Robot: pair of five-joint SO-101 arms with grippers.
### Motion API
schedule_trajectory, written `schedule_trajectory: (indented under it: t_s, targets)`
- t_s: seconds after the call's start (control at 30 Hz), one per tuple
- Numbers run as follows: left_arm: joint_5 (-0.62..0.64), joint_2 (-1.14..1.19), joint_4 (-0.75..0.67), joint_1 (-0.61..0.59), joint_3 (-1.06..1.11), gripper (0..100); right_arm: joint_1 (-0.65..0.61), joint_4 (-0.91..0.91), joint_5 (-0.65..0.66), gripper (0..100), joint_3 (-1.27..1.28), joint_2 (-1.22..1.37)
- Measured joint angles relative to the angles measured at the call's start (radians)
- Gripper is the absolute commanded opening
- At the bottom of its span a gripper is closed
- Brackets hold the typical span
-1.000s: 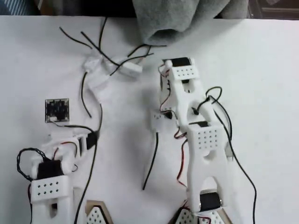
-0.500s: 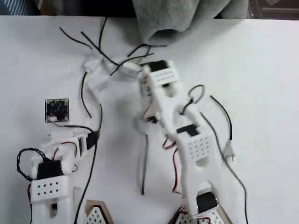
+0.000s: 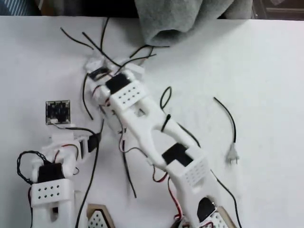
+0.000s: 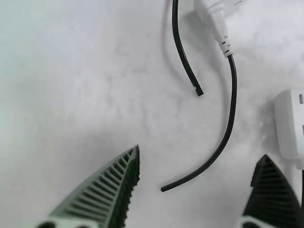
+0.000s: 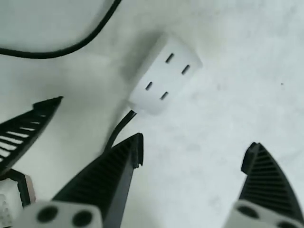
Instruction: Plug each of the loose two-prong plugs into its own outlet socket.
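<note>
A white outlet socket (image 5: 166,76) with two pairs of slots lies on the white table, its black cord (image 5: 118,128) running off toward my right gripper (image 5: 195,142). That gripper is open just short of the socket and holds nothing. In the high view the right arm (image 3: 128,95) stretches over to the cluster of white sockets and plugs (image 3: 97,71). My left gripper (image 4: 199,153) is open above a loose black cord end (image 4: 209,156), near a white plug (image 4: 213,19) and another socket (image 4: 290,123). A loose two-prong plug (image 3: 232,155) lies far right.
A grey cloth (image 3: 180,19) hangs over the table's far edge. A small black square board (image 3: 58,112) sits just beyond the left arm. Several loose black cords (image 3: 95,45) cross the far left area. The left arm (image 3: 50,180) stands near the front left.
The right arm has swung left from the middle of the table to the socket cluster, uncovering the plug and cord at the right. A black cord near it shifted left. The left arm stayed still.
</note>
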Motion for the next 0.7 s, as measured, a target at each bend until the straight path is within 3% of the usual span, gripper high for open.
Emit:
schedule_trajectory:
  t_s: [0.27, 0.57, 0.7]
  targets:
    - [0.0, 0.0, 0.0, 0.0, 0.0, 37, -0.025, 0.0, -0.006, 33.0, 0.0, 0.0]
    - [0.0, 0.0, 0.0, 0.0, 0.0, 37, -0.049, -0.16, -0.201, 32.8, 0.0, 0.026]
    - [0.0, 0.0, 0.0, 0.0, 0.0, 37, -0.043, -0.236, -0.287, 22.9, 0.0, 0.153]
